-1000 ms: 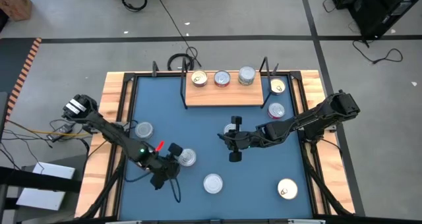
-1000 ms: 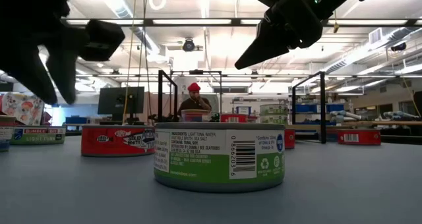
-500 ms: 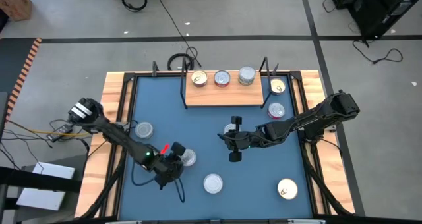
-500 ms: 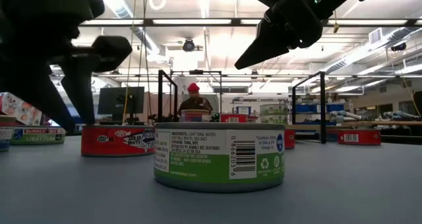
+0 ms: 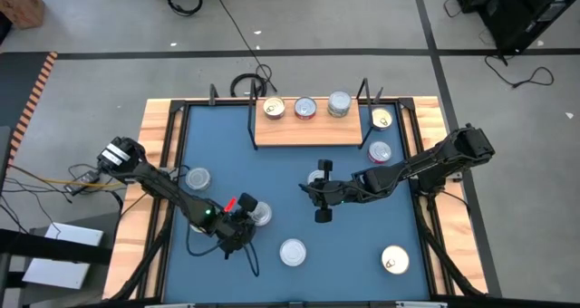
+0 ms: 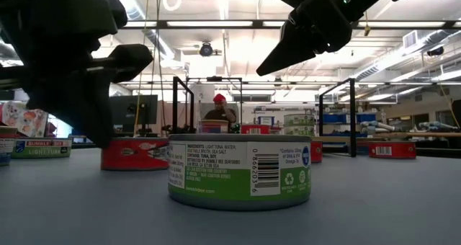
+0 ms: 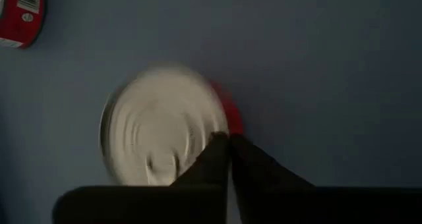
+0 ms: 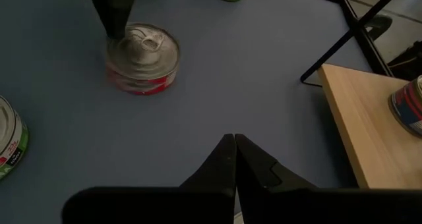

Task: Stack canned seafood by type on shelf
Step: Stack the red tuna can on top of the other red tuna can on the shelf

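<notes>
A red-sided tin with a silver lid [image 5: 259,215] [image 8: 143,56] [image 7: 161,125] sits on its base on the blue table. My left gripper [image 5: 243,221] [image 7: 229,140] is shut, with its tips at this tin's lid rim. In the low view the left gripper [image 6: 90,126] stands dark in front of the tin [image 6: 140,153]. My right gripper [image 5: 311,193] [image 8: 232,141] is shut on nothing and hovers over the middle of the table. The light-wood shelf [image 5: 308,131] at the far side carries a gold-lidded tin [image 5: 275,108], a red-sided tin [image 5: 305,108] and a silver tin [image 5: 339,103]. My left gripper's shut fingertips [image 8: 117,31] stand at the rim of the red-sided tin's lid [image 7: 217,112], on its left side. They come from above, slanting from the table's left. I cannot tell whether they touch the tin. The tin sits flat on the table.
Loose tins on the table: a silver-lidded one near the left edge [image 5: 198,178], a green-labelled one near the front [image 5: 293,251] [image 6: 240,171], a gold one at the near right [image 5: 393,260], and two beside the shelf's right end [image 5: 382,118] [image 5: 380,151]. A person is in the room behind [image 6: 219,112].
My left gripper has moved toward the table's right and come down beside the red-sided tin. My right arm has kept still.
</notes>
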